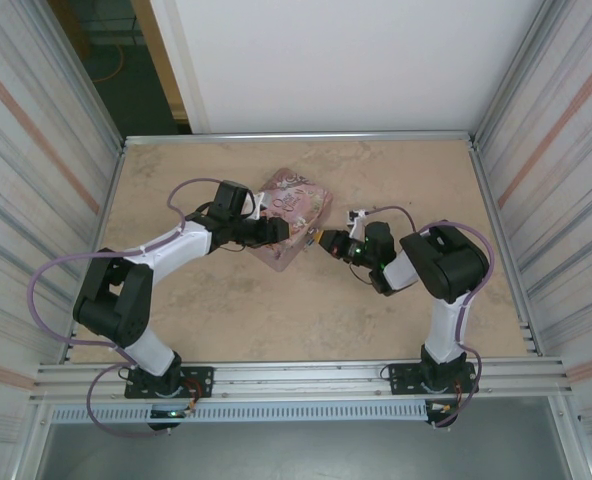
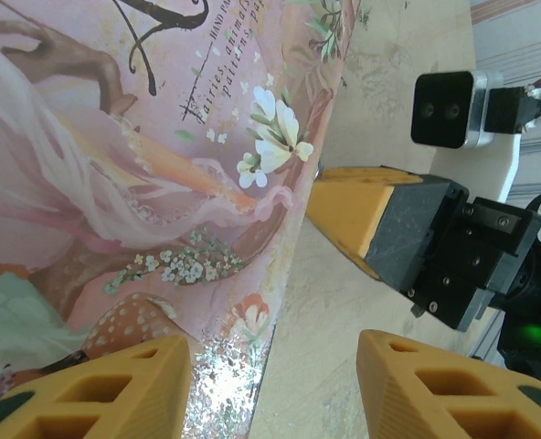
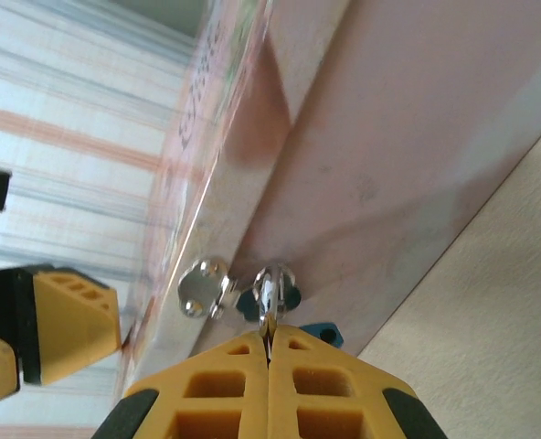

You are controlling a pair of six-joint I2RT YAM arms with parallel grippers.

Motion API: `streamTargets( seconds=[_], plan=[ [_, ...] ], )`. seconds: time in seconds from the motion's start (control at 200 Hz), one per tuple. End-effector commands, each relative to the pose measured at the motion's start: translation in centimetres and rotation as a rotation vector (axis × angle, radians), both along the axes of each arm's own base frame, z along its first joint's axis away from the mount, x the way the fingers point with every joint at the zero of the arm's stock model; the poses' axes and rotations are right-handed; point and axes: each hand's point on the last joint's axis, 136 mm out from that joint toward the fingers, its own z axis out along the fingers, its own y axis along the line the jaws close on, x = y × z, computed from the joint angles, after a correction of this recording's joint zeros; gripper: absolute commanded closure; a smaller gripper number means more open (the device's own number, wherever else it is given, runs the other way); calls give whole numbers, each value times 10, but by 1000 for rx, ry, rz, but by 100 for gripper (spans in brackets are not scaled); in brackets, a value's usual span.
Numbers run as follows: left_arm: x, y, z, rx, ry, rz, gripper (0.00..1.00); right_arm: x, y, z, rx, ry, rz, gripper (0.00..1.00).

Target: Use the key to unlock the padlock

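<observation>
Overhead camera looks down on the whole tabletop (image 1: 226, 310); wrist cameras hug the pink tin (image 1: 294, 215), left's facing the right tool (image 2: 339, 206).

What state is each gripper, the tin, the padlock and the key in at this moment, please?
tin: lid closed.
padlock: at the tin's hasp; locked or not, cannot tell.
key: pinched, its end at the padlock.
right gripper: shut on the key.
left gripper: open, astride the tin's edge.
</observation>
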Motion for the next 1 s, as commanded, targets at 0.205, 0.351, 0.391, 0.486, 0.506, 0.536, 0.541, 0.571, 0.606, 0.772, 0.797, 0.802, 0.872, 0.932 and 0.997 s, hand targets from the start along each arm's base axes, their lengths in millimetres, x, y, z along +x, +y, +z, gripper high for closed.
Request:
streamTargets(
  seconds=[0.205, 0.351, 0.391, 0.486, 0.506, 0.536, 0.541, 0.571, 0.606, 0.772, 0.797, 0.802, 0.872, 0.932, 0.997],
  plan=[
    [-32, 25, -40, 111, 181, 27, 47, 29, -15, 24, 20, -94, -99, 100],
    [-26, 26, -29, 86, 157, 31, 46, 24, -23, 24, -29, -98, -105, 100],
    [-23, 25, -24, 77, 143, 31, 46, 22, -25, 25, -50, -101, -102, 100],
    [-16, 24, -9, 57, 108, 29, 45, 18, -33, 28, -112, -112, -107, 100],
    [-15, 23, -6, 53, 101, 29, 45, 16, -34, 28, -125, -112, -106, 100],
    [-13, 23, -1, 47, 86, 26, 45, 16, -37, 29, -141, -115, -109, 100],
    [-12, 23, 0, 46, 84, 27, 45, 15, -37, 29, -144, -114, -109, 100],
    [-11, 22, 5, 41, 69, 26, 45, 15, -40, 30, -155, -117, -113, 100],
    [-9, 22, 10, 35, 54, 27, 44, 14, -42, 32, -163, -120, -114, 100],
    [-4, 25, 37, 8, -24, 31, 43, 8, -52, 39, -207, -124, -115, 100],
    [-3, 26, 40, 6, -34, 35, 43, 6, -53, 40, -218, -127, -114, 100],
    [-4, 26, 41, 6, -36, 34, 43, 6, -53, 40, -221, -125, -113, 100],
    [-4, 31, 50, 2, -65, 43, 42, 3, -55, 45, -249, -137, -112, 100],
    [-5, 36, 57, 0, -90, 55, 41, -1, -58, 48, -274, -143, -113, 100],
    [-7, 43, 63, -1, -116, 68, 41, -3, -61, 51, -298, -148, -114, 100]
  ],
)
